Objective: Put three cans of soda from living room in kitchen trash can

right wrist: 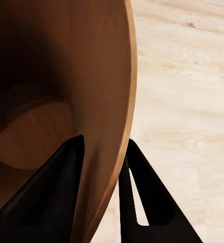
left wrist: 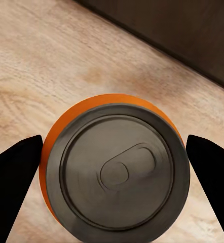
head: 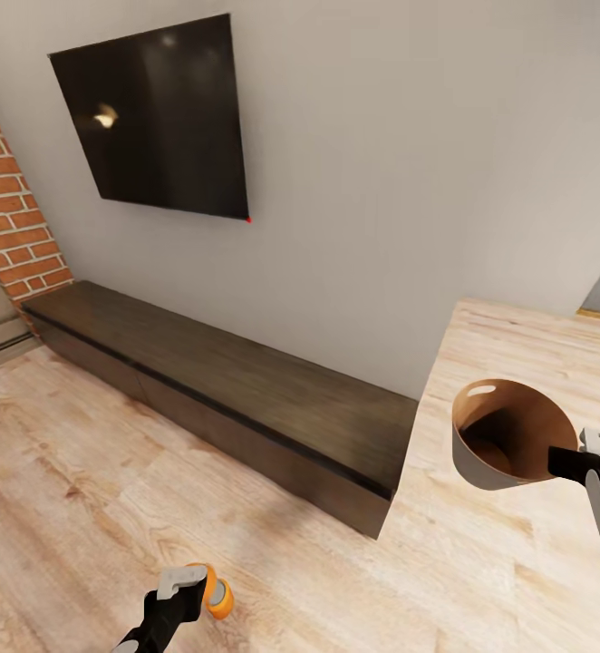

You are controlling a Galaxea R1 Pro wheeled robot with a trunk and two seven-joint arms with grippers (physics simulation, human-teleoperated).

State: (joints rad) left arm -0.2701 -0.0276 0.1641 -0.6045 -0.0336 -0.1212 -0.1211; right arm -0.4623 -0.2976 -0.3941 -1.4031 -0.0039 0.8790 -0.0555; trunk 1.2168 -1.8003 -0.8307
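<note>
One orange can of soda [head: 218,596] with a silver-grey top sits low in the head view, above the plank floor, gripped by my left gripper [head: 200,589]. In the left wrist view the can's top [left wrist: 117,172] faces the camera, and the left gripper [left wrist: 114,144] has a black finger pressed on each side. The tash can [head: 504,435], pale grey outside and tan-brown inside, hangs tilted at the right, its inside bare where visible. My right gripper [head: 574,462] pinches its rim. In the right wrist view the right gripper [right wrist: 104,143] has one finger inside and one outside the bin wall [right wrist: 91,76].
A long low dark cabinet [head: 237,381] runs along the grey wall under a black TV [head: 155,118]. A red brick column [head: 10,218] stands at the left. Light wood plank floor [head: 64,508] spreads in front, and a pale wood surface [head: 517,562] lies under the bin.
</note>
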